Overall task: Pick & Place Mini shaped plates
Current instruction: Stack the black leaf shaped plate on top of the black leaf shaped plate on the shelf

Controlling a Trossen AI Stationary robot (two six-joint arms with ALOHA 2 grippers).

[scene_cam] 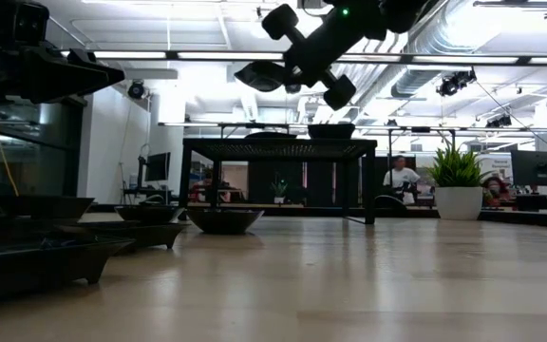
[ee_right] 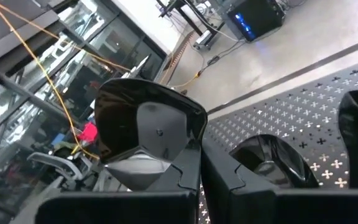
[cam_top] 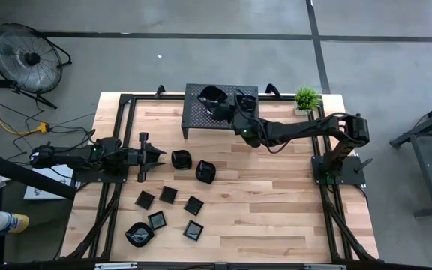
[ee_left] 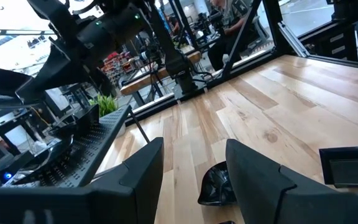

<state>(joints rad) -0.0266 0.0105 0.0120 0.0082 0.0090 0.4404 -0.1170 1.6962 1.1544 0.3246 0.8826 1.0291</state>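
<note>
Several small glossy black plates lie on the wooden table, among them one (cam_top: 181, 159) just ahead of my left gripper and a square one (cam_top: 193, 205) nearer the front. Two more plates (cam_top: 213, 94) (cam_top: 246, 99) rest on the black perforated rack (cam_top: 201, 120) at the far edge. My right gripper (cam_top: 229, 112) is over the rack, shut on one black plate (ee_right: 145, 130). My left gripper (cam_top: 158, 156) is open and empty at the table's left, with a plate (ee_left: 218, 185) on the table beyond its fingers. My right gripper pinches the plate's rim (ee_right: 188, 146) between its two fingers, at one edge of the plate. The rest of the plate sticks out to one side of the fingers. The plate (scene_cam: 259, 76) is lifted clear above the rack top.
The rack (scene_cam: 278, 147) stands on legs at the far middle of the table. A small potted plant (cam_top: 306, 97) stands at the far right corner. A black frame (cam_top: 118, 112) runs around the table's edges. People sit in the room beyond (scene_cam: 402, 176).
</note>
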